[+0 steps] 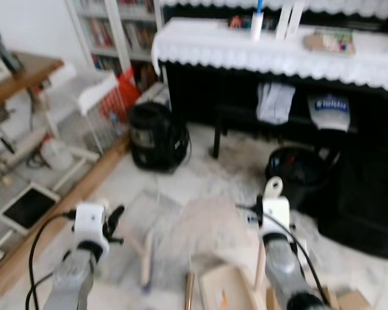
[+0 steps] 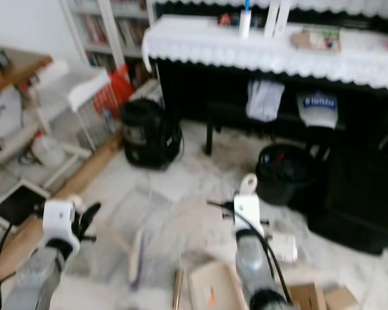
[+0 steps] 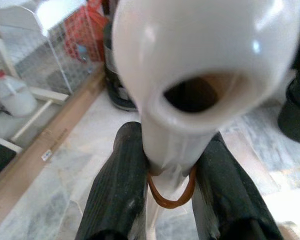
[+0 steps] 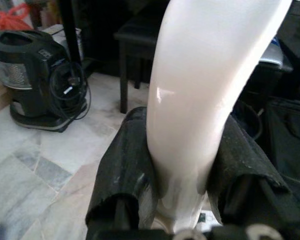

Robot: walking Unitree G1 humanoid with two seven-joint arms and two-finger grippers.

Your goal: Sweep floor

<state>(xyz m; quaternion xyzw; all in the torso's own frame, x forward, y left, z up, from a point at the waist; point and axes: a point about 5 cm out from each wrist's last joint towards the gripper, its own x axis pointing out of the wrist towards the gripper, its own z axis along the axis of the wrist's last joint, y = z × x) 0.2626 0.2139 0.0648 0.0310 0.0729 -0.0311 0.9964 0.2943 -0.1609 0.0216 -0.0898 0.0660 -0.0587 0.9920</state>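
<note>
My left gripper (image 1: 114,219) is shut on a white plastic handle end (image 3: 200,65) with a hanging hole; a rubber band circles the handle between the fingers (image 3: 122,175). A pale stick runs from it down to a small brush (image 1: 145,258) on the marble floor. My right gripper (image 1: 268,201) is shut on another white handle (image 4: 210,70), whose tip (image 1: 273,187) pokes up above it. That one's pale shaft (image 1: 260,265) leads down to a tan dustpan (image 1: 225,290) at the bottom edge. The picture is blurred.
A black vacuum cleaner (image 1: 156,137) stands ahead on the left, in front of a dark piano under a white lace cover (image 1: 278,51). A black bin (image 1: 296,171) and a black bag (image 1: 362,200) sit to the right. A wooden floor strip (image 1: 71,200) and a white wire rack (image 1: 97,103) lie left.
</note>
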